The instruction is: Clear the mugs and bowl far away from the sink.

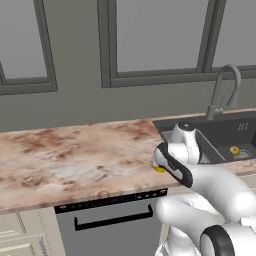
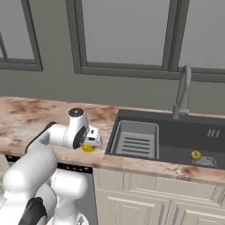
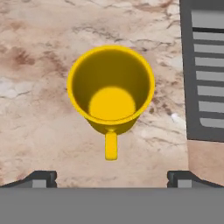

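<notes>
From the left base view, the yellow mug (image 1: 159, 169) peeks out at 9 o'clock of the arm's wrist, on the marbled tabletop (image 1: 60, 160) just beside the sink (image 1: 225, 135). The right base view shows the pincer (image 2: 93, 139) poised directly over it, presumably lining up a grasp. In the hand view the mug stands upright, handle toward 6 o'clock, centred between wide-open, empty fingertips (image 3: 40, 178)

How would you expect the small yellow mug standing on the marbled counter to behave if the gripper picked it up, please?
The small yellow mug looks rigid, so it should hold its shape. It is empty, so probably light. Its smooth walls may be slippery, and the handle could make it twist.
</notes>
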{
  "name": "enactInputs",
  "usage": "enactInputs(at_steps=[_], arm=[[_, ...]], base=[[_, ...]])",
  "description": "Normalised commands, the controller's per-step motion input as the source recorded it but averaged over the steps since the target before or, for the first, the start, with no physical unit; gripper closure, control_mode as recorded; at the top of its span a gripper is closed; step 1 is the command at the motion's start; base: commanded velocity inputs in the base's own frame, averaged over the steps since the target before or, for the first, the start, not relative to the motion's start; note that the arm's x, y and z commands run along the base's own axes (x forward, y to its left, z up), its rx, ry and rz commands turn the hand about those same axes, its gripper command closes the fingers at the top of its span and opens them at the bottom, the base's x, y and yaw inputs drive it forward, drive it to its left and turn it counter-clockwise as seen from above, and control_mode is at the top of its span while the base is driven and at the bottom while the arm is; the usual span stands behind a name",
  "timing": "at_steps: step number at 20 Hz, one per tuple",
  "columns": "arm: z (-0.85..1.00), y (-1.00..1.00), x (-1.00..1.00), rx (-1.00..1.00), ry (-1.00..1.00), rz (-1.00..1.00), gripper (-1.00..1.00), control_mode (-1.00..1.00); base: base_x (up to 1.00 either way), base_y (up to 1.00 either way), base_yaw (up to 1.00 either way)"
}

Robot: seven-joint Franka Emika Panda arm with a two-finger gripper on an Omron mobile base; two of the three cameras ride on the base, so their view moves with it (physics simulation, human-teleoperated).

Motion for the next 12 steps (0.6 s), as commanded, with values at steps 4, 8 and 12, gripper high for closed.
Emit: enactInputs(at_steps=[4,8,12], arm=[[-0.24,0.0,0.28,0.0,0.0,0.0,-1.0,-1.0],[-0.24,0.0,0.29,0.0,0.0,0.0,-1.0,-1.0],[-0.24,0.0,0.04,0.0,0.02,0.0,-1.0,-1.0]], base=[[0.0,0.0,0.0],[0.0,0.0,0.0],[0.0,0.0,0.0]])
